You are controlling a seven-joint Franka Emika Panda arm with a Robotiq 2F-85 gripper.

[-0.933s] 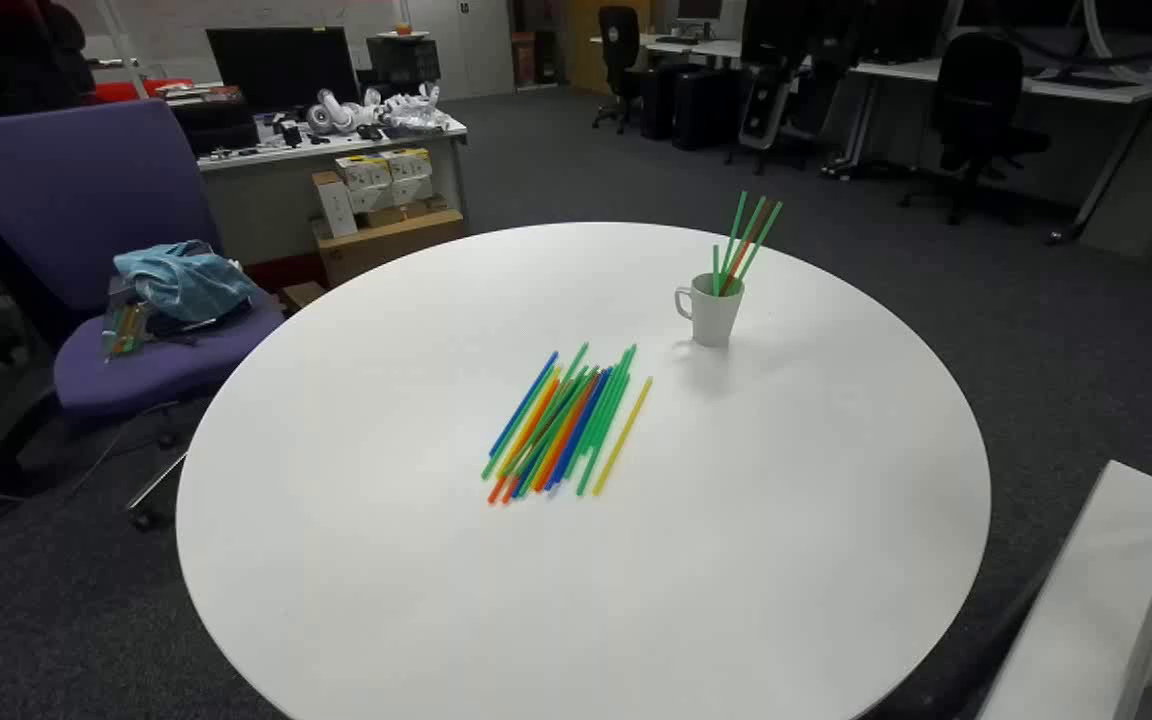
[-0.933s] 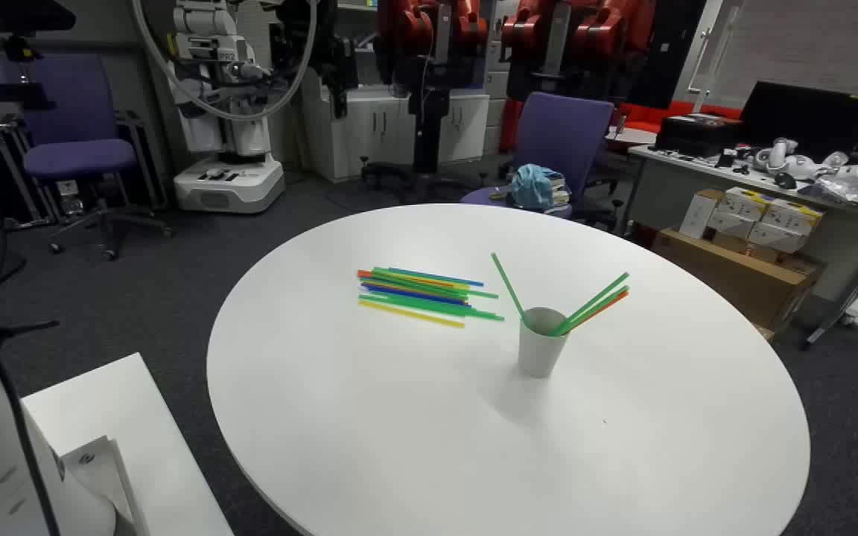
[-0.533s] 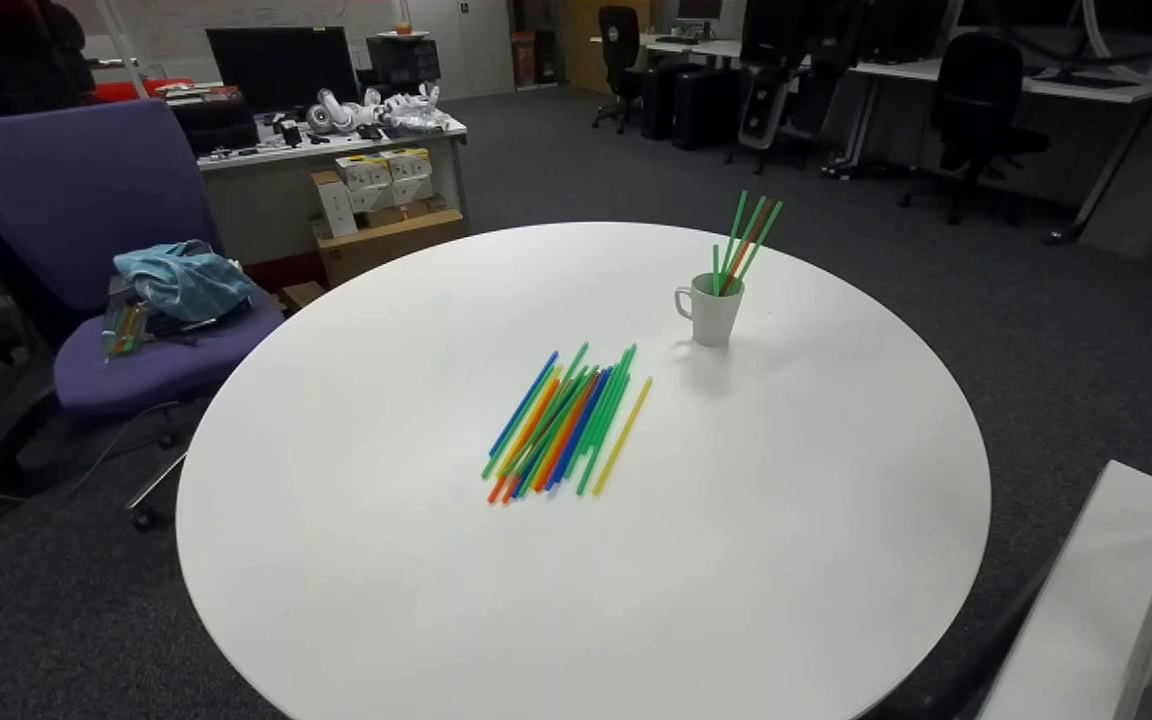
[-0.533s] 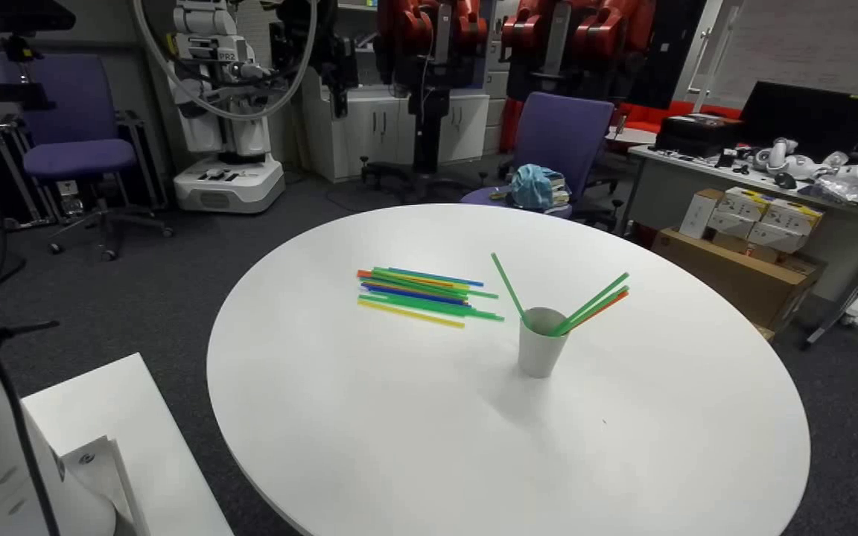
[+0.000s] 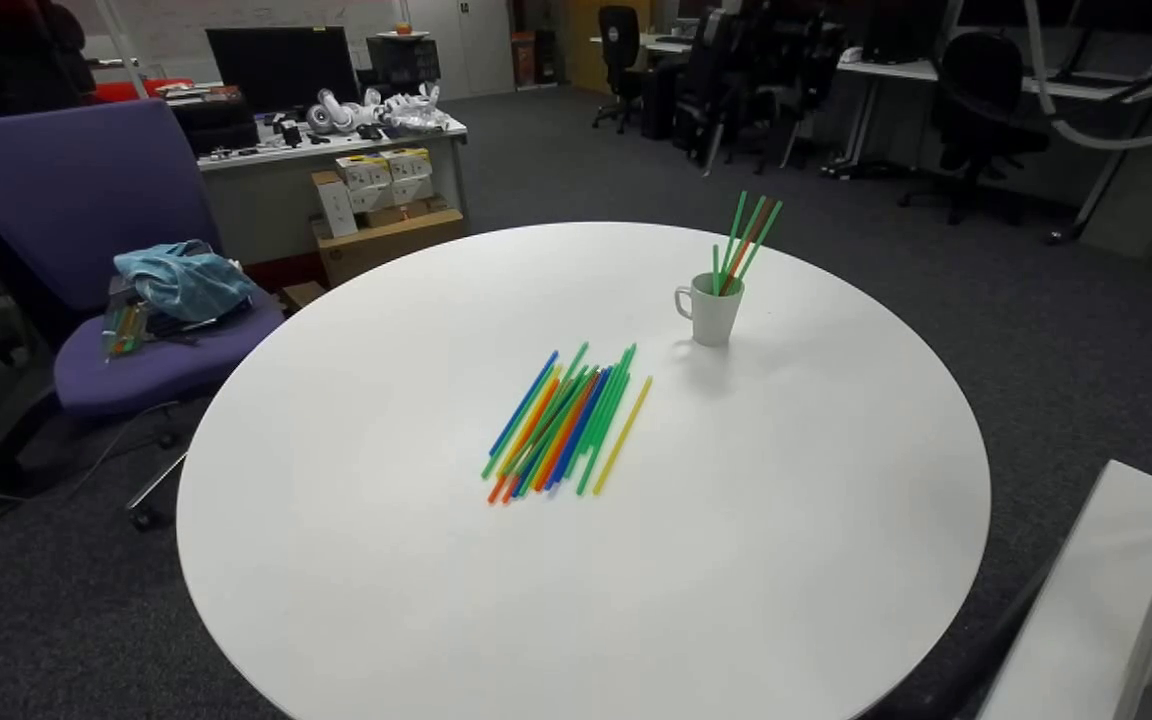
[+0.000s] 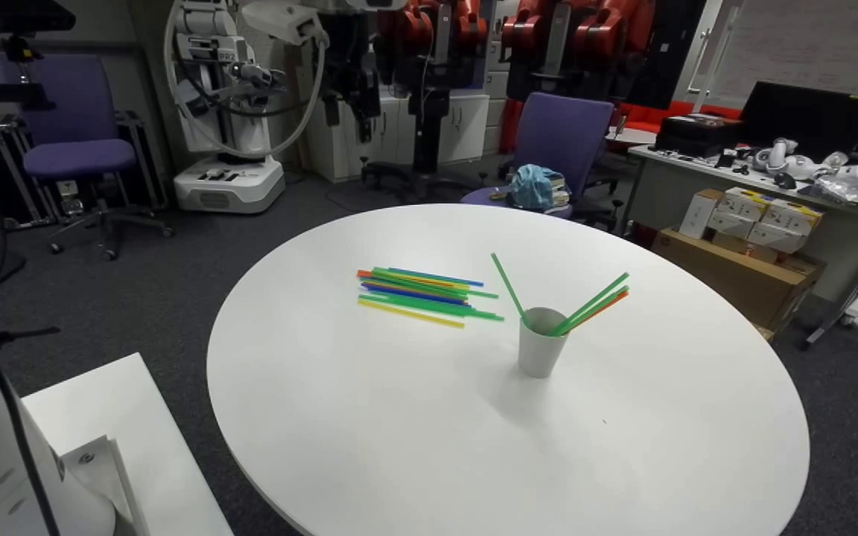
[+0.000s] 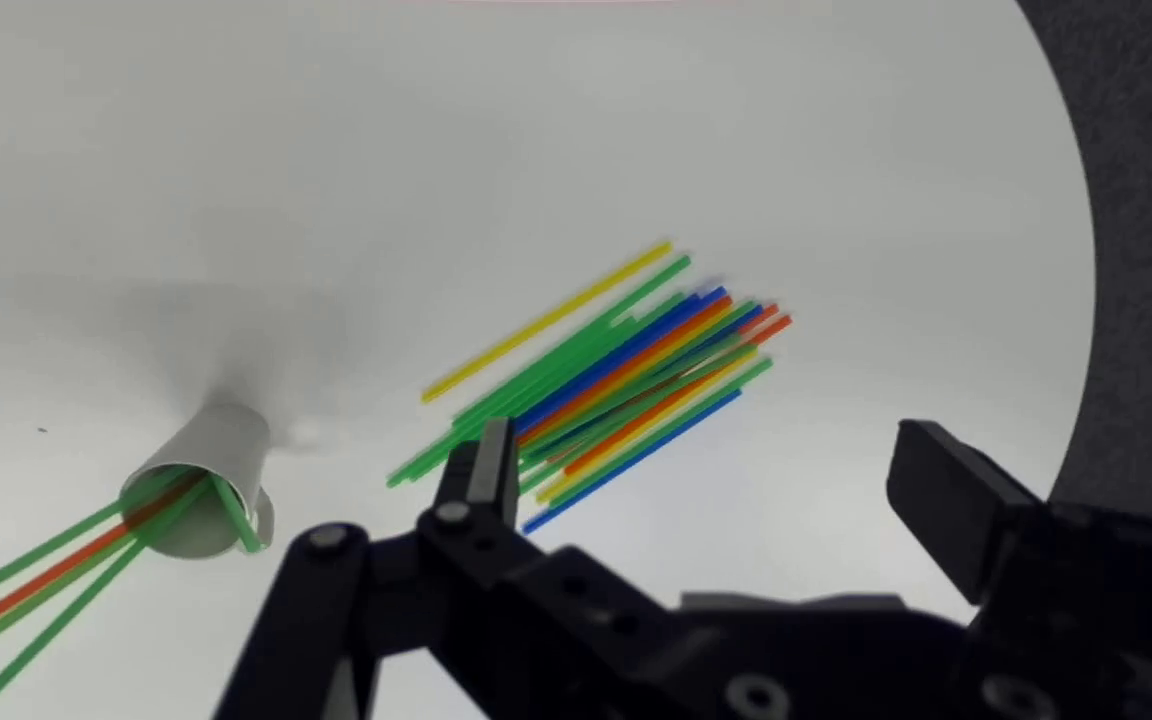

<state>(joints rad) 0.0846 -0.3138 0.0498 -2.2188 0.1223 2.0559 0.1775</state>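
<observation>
The pincer is standing wide, gripping nothing; its white arm is hanging lower in an exterior view than a moment ago, so the work seems to be at the reaching stage. Beyond it, loose straws are lying unmoved in a bunch on the white worktop. Apart from them, a white mug is standing upright, holding leaning straws. Farther off, a purple chair is carrying a blue cloth.

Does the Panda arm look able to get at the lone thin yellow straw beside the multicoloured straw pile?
Probably yes: the black two-finger gripper hangs open and empty, and the lone yellow straw lies slightly apart from the straw pile, nothing across it. The white mug stands off to one side.
</observation>
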